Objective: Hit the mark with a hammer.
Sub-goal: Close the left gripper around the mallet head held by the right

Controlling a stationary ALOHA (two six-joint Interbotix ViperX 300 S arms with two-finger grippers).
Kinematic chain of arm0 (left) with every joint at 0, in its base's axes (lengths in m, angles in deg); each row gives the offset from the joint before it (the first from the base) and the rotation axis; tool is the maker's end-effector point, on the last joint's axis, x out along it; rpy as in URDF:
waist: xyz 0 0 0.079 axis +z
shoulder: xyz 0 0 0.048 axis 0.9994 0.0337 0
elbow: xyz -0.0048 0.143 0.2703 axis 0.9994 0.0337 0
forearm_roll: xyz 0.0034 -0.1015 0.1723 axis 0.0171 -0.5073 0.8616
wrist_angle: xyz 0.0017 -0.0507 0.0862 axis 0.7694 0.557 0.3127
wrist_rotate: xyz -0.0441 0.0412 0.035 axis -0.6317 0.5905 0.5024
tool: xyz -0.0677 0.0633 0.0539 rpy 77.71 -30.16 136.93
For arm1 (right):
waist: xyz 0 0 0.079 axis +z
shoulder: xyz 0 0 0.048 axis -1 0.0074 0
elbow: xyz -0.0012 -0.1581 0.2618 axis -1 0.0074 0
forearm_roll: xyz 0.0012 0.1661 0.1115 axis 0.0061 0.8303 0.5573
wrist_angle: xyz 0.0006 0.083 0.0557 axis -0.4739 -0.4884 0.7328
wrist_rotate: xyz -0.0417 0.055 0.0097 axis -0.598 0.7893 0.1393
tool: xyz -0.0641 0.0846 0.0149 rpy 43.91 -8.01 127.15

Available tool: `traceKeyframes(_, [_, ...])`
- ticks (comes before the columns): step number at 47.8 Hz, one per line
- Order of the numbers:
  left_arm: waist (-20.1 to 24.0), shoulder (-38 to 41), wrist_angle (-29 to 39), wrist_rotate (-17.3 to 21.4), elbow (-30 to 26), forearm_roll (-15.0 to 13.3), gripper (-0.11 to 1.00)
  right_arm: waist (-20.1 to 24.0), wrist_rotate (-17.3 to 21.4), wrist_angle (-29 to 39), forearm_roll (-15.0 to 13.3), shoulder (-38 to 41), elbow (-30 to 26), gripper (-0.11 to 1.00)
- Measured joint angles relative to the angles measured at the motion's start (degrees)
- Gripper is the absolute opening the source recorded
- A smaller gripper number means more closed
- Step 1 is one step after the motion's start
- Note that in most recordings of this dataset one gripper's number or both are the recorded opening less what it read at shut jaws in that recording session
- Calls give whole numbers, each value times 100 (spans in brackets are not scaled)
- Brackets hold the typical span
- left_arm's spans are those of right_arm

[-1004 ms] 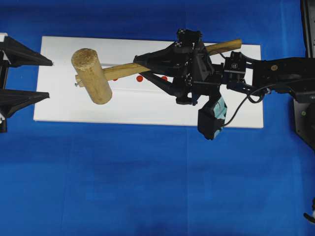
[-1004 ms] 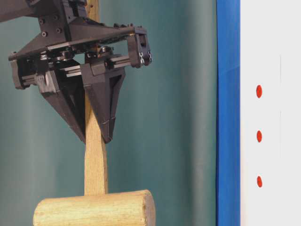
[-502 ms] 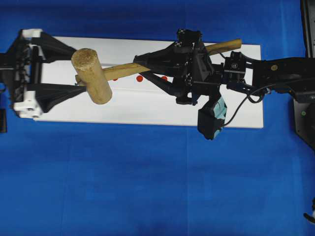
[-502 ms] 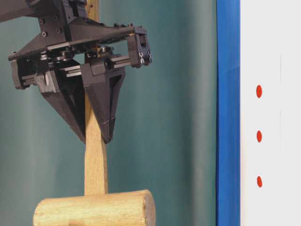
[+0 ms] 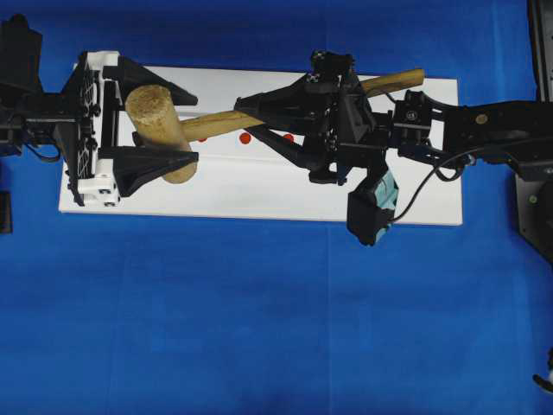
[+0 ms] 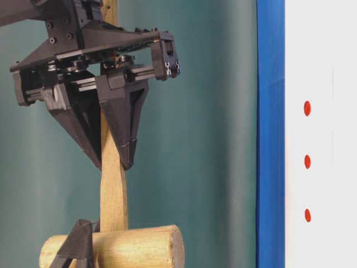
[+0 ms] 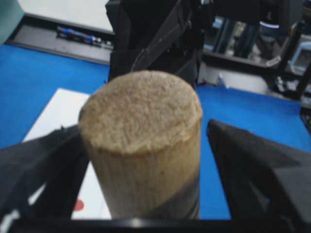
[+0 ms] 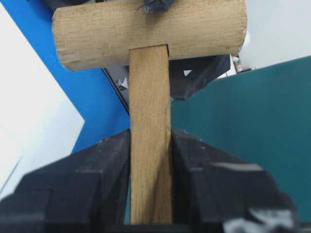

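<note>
hammer held aloft, mark not yet struck

the hammer (image 5: 207, 121) handle is clamped in the right claw (image 5: 259, 121); its head is bracketed by the wide left claw (image 5: 164, 121); the mark (image 5: 245, 137) below is unhit.

Hammer (image 8: 149, 121) handle between gripper (image 8: 148, 194) fingers
</note>
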Motion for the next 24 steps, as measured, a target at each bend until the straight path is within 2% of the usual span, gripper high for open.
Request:
traceKeyframes(7, [-9,0,0,-44,0,-18,43,0,0,0,9,0,0,10])
traceKeyframes(24, [-26,-9,70,26,-9,-18,44,9,-9,0,70,0,0,10])
